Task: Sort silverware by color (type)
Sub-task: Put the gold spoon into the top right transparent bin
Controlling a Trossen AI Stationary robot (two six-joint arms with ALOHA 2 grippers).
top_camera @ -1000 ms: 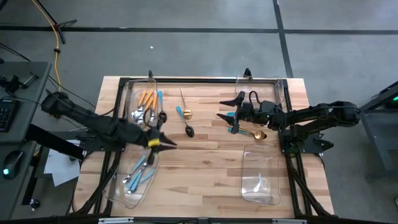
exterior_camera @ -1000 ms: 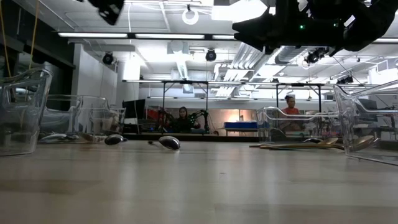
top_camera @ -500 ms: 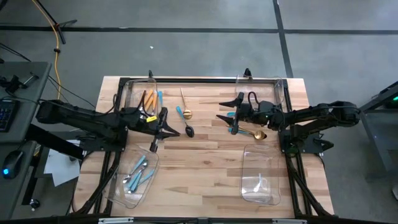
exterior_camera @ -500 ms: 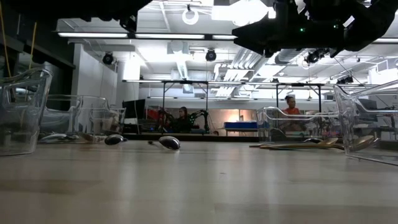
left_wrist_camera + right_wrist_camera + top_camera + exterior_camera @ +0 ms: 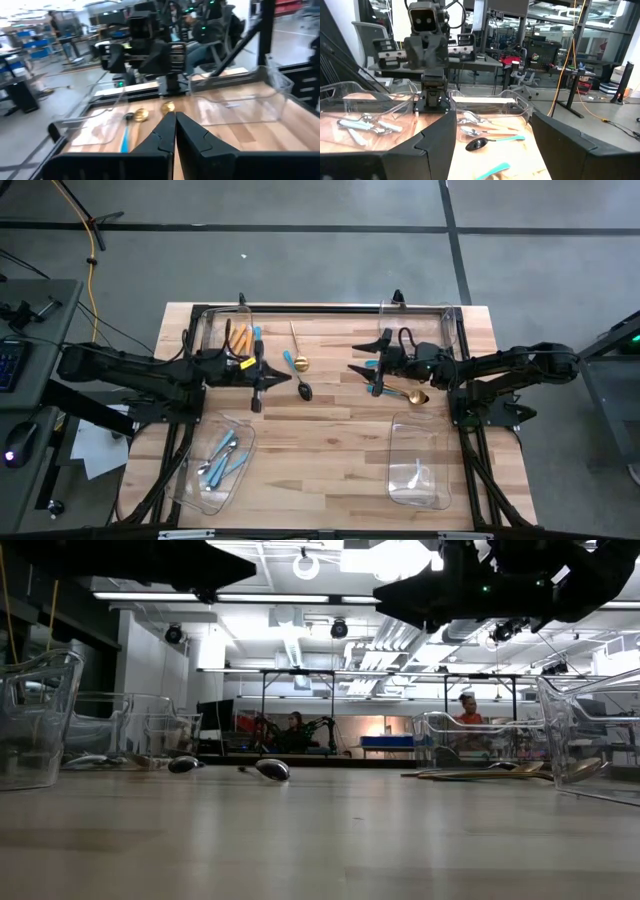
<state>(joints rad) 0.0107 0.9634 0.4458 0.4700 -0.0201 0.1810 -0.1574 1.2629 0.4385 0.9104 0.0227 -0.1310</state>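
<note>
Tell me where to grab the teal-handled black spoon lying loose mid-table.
Probably the thin neck of the black spoon, from above, fingers across it: it lies flat, and its teal end sits right beside the bowl of the gold spoon.

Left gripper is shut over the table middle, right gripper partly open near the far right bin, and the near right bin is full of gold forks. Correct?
Not quite. In the high view the near right bin holds no silverware. The rest stands: left gripper is shut, as its wrist view shows, and right gripper is partly open near the far right bin.
</note>
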